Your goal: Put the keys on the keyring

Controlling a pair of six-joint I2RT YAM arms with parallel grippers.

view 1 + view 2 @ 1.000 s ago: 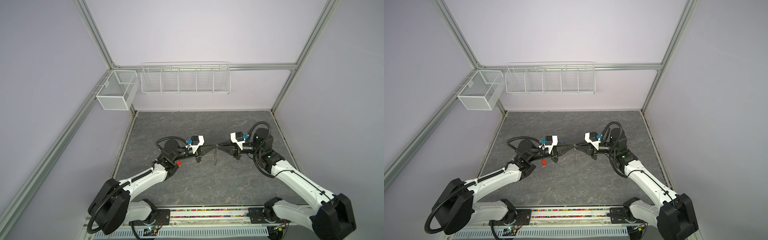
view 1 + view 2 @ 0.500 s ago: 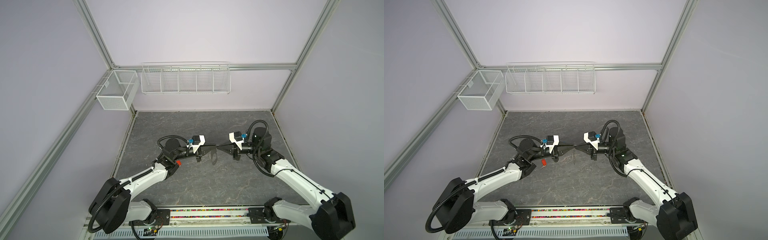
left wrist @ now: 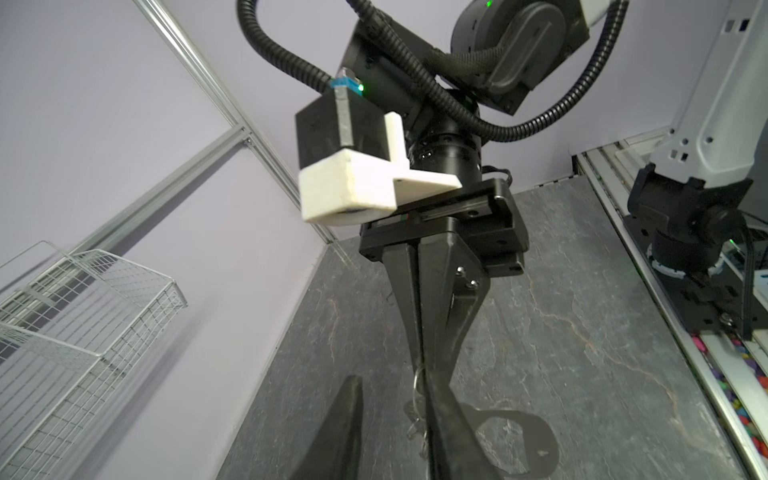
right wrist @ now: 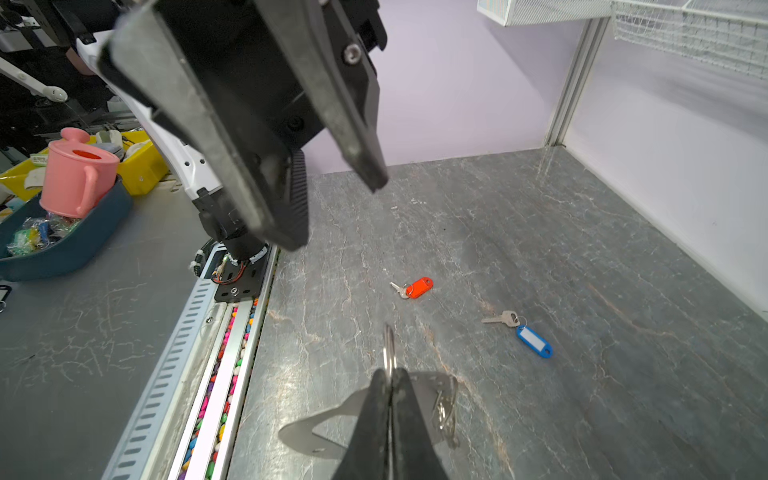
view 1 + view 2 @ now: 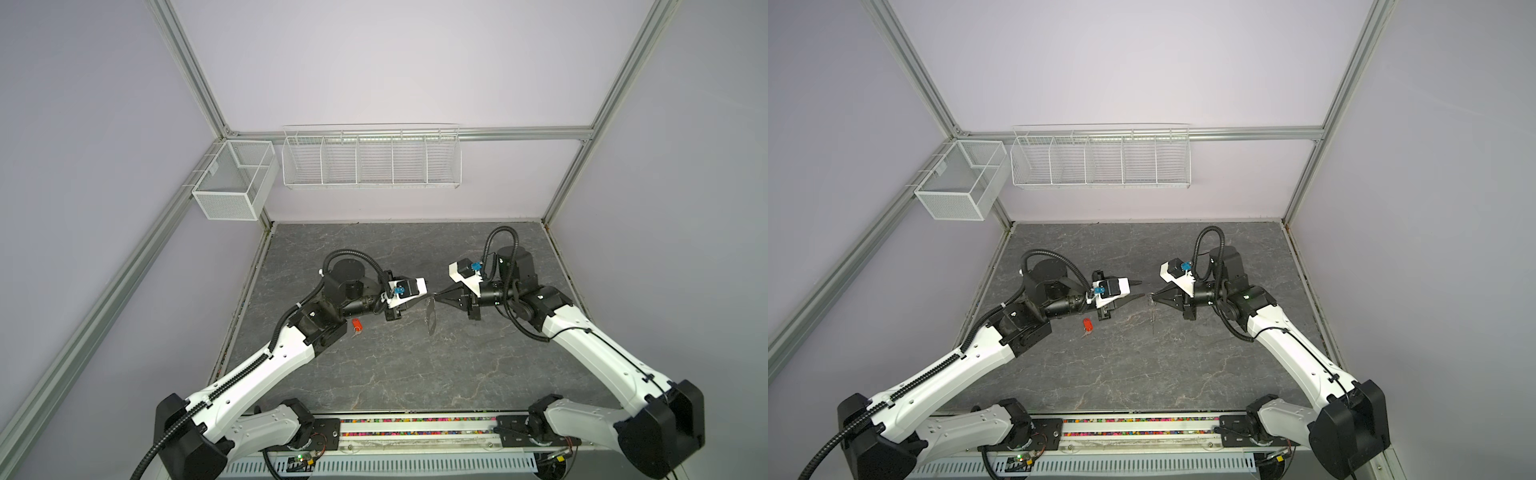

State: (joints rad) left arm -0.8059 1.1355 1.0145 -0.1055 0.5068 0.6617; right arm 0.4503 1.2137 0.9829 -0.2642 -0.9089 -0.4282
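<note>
The right end effector (image 5: 437, 295) is fully closed on a small ring (image 4: 389, 349) of the keyring (image 5: 431, 318), which hangs down from it. The left end effector (image 5: 1140, 289) is partly open and holds nothing; in both top views it stands just at 9 o'clock of the right one. The key with the orange-red tag (image 5: 356, 324) lies on the surface (image 5: 395, 374) at 9 o'clock of the keyring. The key with the blue tag (image 4: 534, 340) lies near it, not touching.
</note>
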